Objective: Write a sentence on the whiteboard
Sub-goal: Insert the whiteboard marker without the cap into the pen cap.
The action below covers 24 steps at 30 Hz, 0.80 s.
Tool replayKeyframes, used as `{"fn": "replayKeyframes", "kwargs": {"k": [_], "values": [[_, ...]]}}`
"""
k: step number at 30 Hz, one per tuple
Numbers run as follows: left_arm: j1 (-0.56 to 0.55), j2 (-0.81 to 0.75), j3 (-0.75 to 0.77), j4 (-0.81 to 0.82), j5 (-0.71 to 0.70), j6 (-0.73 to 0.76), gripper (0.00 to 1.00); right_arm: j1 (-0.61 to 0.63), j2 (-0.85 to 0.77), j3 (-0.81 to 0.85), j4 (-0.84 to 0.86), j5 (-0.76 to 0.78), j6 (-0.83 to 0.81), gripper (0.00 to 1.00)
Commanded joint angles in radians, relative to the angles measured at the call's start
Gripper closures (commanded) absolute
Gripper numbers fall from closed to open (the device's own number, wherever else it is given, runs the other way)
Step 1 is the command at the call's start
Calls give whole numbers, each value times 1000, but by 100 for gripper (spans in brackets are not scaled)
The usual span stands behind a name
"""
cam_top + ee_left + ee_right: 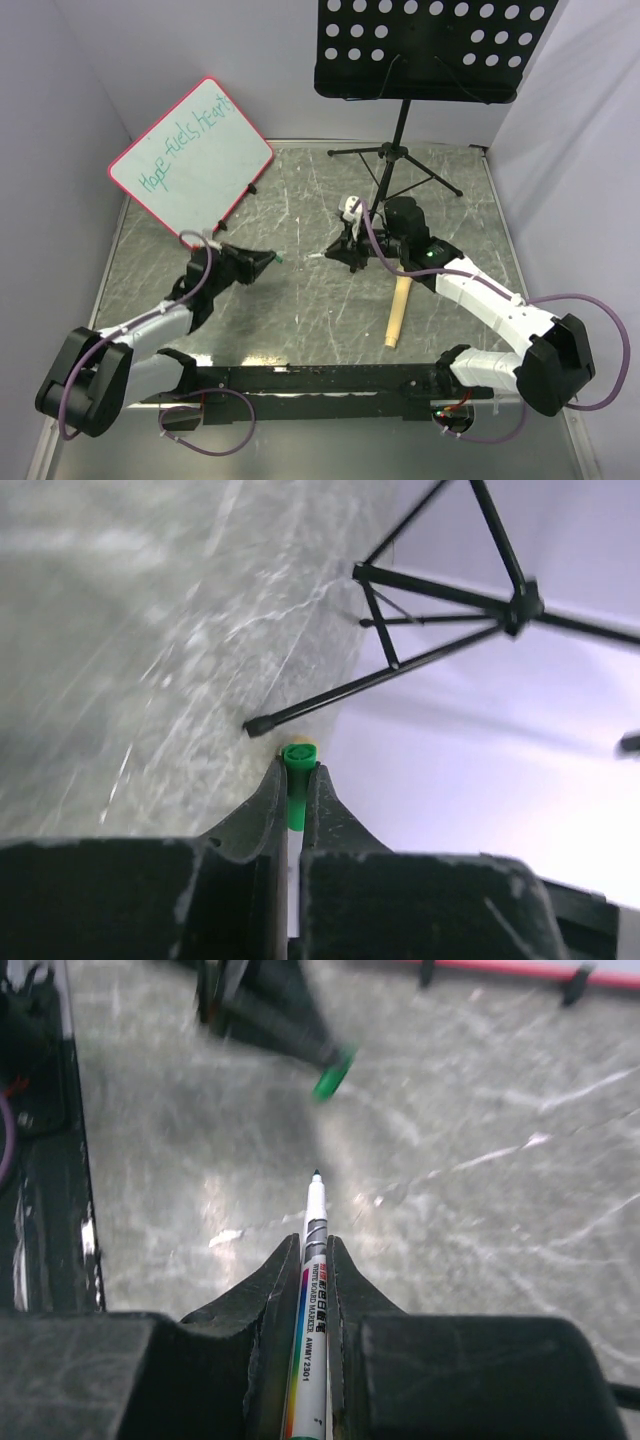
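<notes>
Whiteboard (222,185) stands propped at upper left of the top view; the sentence (185,150) runs across it in one teal line. Left pincer (297,770) is clamped on the green cap (296,785). Right pincer (316,1245) is clamped on the marker (311,1300), tip bare.

Judged step: recapping. Line cap and tip on one axis, then press straight. Open tabletop (300,300) lies between the pincers; stand legs (440,180) and wooden stick (398,312) crowd centre-right.

The top view looks down from above and behind the arms over the whole table (300,300), with the whiteboard (190,150) upper left and the music stand (420,45) upper right. The left wrist camera sits close behind the left gripper (297,770), looking low across the table to the tripod legs (430,630). The right wrist camera looks steeply down past the right gripper (316,1245) and its marker (312,1290), catching the green cap (333,1072) that the top view shows mid-frame.
</notes>
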Motion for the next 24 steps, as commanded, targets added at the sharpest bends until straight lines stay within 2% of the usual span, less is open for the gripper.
{"fn": "replayKeyframes", "kwargs": {"k": [1, 2, 4, 8, 19, 24], "values": [[-70, -71, -66, 199, -190, -476, 99, 51, -18, 96, 86, 82, 79, 100], [-97, -88, -59, 174, -195, -492, 99, 66, -14, 111, 110, 117, 81, 100], [-139, -138, -57, 97, -294, -563, 99, 108, 8, 125, 107, 145, 85, 100], [-185, -223, -71, 43, -394, -640, 99, 136, 26, 122, 116, 155, 92, 100], [-219, -238, -77, 33, -416, -693, 99, 140, 28, 113, 130, 131, 104, 100], [-230, -195, -85, 94, -407, -716, 99, 146, 40, 111, 138, 138, 111, 100]]}}
